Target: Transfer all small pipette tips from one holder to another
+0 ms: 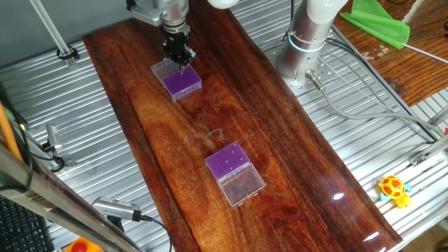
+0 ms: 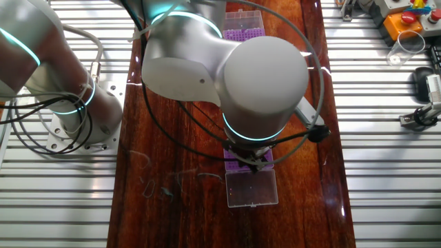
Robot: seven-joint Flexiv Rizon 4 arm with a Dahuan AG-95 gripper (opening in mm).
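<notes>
The tool (image 1: 183, 57) hangs over one purple holder (image 1: 182, 82); the tips are too tiny to see their direction. I cannot tell its grip.

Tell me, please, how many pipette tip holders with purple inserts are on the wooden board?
2. One holder sits at the board's far end, directly under the gripper. The other holder lies nearer the board's middle, away from the arm, lid open.
</notes>
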